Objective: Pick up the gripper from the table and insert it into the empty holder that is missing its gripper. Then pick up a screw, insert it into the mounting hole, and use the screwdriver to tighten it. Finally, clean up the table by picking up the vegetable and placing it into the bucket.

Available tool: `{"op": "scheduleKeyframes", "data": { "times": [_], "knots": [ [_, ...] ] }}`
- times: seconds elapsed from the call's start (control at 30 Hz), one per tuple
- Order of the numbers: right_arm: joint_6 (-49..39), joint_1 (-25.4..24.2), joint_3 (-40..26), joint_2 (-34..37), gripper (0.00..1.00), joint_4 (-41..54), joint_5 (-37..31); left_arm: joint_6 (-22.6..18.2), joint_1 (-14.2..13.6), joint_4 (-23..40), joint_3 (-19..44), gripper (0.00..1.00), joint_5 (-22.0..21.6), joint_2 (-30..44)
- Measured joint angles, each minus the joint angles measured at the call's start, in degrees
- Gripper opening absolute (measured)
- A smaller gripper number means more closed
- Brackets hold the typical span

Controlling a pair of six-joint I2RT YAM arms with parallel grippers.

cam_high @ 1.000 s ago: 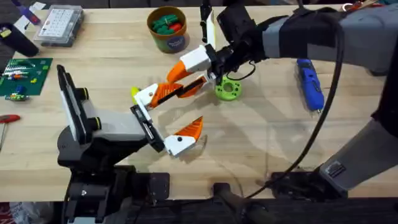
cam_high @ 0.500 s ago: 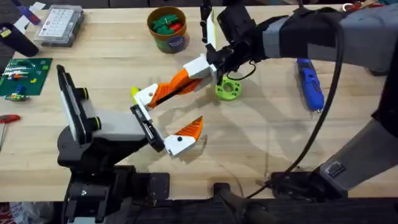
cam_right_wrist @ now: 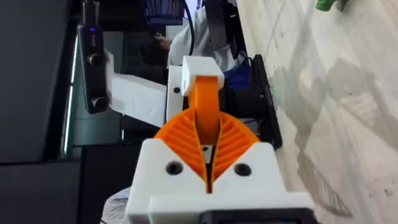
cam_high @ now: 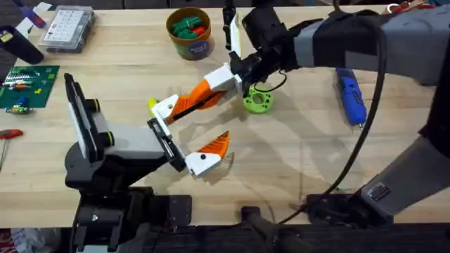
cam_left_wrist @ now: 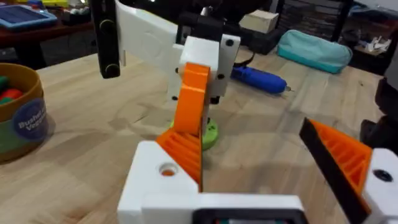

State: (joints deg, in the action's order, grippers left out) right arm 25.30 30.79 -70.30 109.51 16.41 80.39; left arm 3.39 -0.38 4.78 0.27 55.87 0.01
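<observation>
The loose gripper (cam_high: pixel 165 107) is a white block with an orange ribbed pad (cam_left_wrist: pixel 185 155). It sits at the upper finger place of my left gripper (cam_high: pixel 207 123), opposite the left arm's other finger (cam_left_wrist: pixel 345 158), with a wide gap between them. My right gripper (cam_high: pixel 214 86) reaches in from the right and is shut on the piece's orange tip (cam_right_wrist: pixel 205 115). The blue screwdriver (cam_high: pixel 350 95) lies on the table at the right. The orange-brown bucket (cam_high: pixel 190 43) stands at the back, with green and red vegetable pieces (cam_high: pixel 188 27) inside. No screw is discernible.
A flat green disc with holes (cam_high: pixel 257 100) lies just right of the right gripper. A clear parts box (cam_high: pixel 67 28) and a green circuit board (cam_high: pixel 24 86) sit at the far left. A red-handled tool (cam_high: pixel 8 133) lies at the left edge.
One second ago the right gripper's orange fingers stood spread around the piece's tip. They have since shut on it. The left arm has not moved.
</observation>
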Motion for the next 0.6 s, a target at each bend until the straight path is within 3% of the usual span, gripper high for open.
{"op": "scheduleKeyframes", "data": {
  "times": [0.6],
  "knots": [
    [7.8,0.5,0.1,0.1,0.006,-9.0,-1.1,-0.4,0.0,-0.3,0.0,0.990,-2.1,0.0]
  ]
}}
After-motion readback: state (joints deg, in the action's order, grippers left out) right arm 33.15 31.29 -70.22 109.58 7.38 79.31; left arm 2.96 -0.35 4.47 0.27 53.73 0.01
